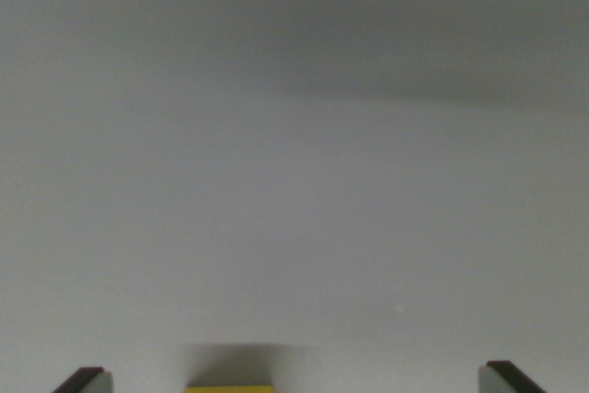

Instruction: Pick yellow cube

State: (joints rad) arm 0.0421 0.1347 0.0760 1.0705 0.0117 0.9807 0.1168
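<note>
Only a thin yellow strip of the yellow cube [229, 389] shows at the bottom edge of the wrist view, a little left of centre, with its shadow just above it. The two dark fingertips [85, 380] of my gripper [293, 378] poke in at the bottom left and bottom right corners, wide apart. The gripper is open and the cube lies between the fingers, closer to the left one, touching neither. Most of the cube is cut off by the frame.
A plain pale grey surface [294, 190] fills the rest of the view, darker in a band along the top.
</note>
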